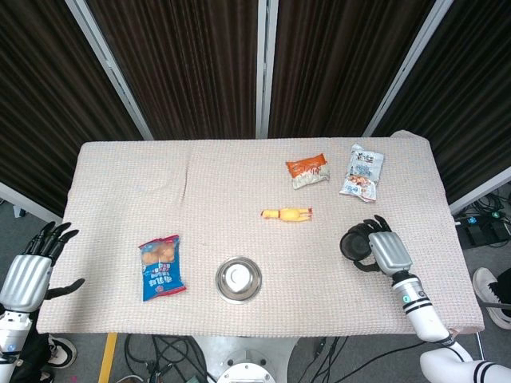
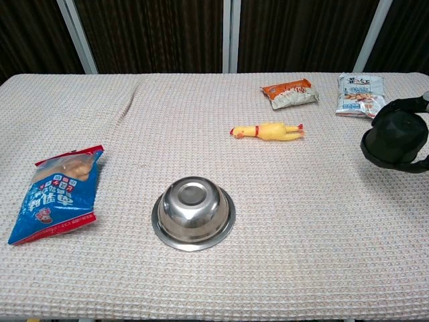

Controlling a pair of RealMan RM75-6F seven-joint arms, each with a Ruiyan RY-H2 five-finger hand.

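Right hand (image 2: pixel 397 139) beside snack packet (image 2: pixel 360 94)

The table (image 1: pixel 239 171) is covered by a matt, waffle-textured cloth, and the bowl (image 2: pixel 194 212) is seen as polished, mirror-bright metal. The blue bag (image 2: pixel 59 193) is glossy plastic; the toy chicken (image 2: pixel 267 131) appears smooth, rubbery. The right hand (image 1: pixel 375 247) is formed of matt black fingers and a smooth silver shell.

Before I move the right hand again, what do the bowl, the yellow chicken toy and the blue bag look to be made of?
Bowl: looks like polished metal, probably stainless steel; its surface shines and mirrors light. Yellow chicken toy: seemingly soft rubber or vinyl, smooth, slightly glossy, moulded in one piece. Blue bag: thin plastic film, glossy and crinkled, with printed graphics.
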